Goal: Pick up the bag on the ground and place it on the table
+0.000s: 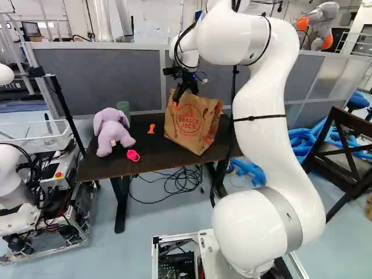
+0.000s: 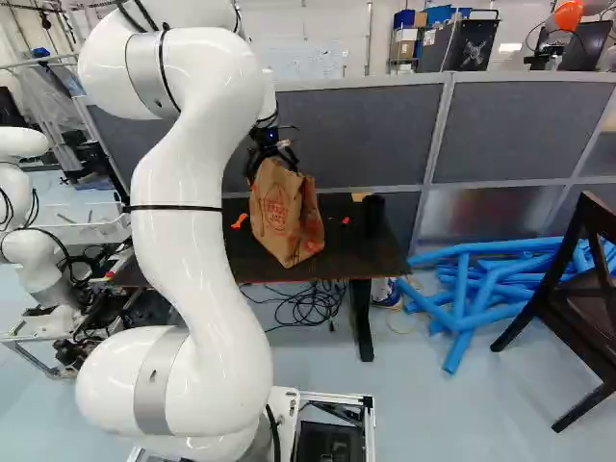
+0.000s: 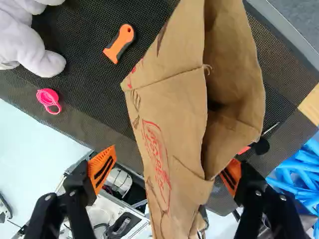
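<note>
My pincer (image 3: 170, 160) was spread wide, and it had no grip on anything. The paper bag (image 1: 192, 122) was on the table (image 1: 96, 168), close to the front edge of the table. It leaned a little, but the table took its weight, so I didn't need to squeeze it.

My two orange pads (image 3: 102, 169) stood on two sides of the bag. The pad on the toy's side was apart from the paper. The other was right by the open top, and I couldn't tell if it touched. I think that wide gap was there so the bag could stay put when I went away.

The purple toy (image 1: 111, 131), the pink ring (image 3: 49, 99) and the orange tool (image 3: 119, 44) lay on the table too, off to one side, so the bag had its own spot there.

The job looked almost done to me. Next I needed to go straight up from the table, slow and easy. Paper is soft, and a pad could catch the top and tip the bag over the front edge of the table.
</note>
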You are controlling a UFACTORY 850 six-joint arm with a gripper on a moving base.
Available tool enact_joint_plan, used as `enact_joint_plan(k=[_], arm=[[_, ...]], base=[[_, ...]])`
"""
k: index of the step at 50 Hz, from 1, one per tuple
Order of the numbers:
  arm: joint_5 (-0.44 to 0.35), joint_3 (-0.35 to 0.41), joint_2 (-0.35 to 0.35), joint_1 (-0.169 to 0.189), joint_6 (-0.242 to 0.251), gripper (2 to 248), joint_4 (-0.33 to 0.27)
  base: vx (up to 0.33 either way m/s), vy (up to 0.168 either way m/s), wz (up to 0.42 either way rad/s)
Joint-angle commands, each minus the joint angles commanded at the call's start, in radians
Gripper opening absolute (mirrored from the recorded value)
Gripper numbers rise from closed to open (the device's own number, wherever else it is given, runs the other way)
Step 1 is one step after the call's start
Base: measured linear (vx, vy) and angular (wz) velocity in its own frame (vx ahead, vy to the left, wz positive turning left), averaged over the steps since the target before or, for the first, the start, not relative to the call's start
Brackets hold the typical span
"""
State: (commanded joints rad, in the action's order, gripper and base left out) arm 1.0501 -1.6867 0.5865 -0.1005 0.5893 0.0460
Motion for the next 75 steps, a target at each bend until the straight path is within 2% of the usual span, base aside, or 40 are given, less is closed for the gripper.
enact_joint_plan(k=[50, 75], arm=[[0.258, 0.0, -0.124, 0.0, 0.0, 247, 0.0], [0.295, -0.008, -0.186, 0.0, 0.0, 247, 0.015]], base=[[0.0, 0.0, 0.0], [0.0, 0.0, 0.0]])
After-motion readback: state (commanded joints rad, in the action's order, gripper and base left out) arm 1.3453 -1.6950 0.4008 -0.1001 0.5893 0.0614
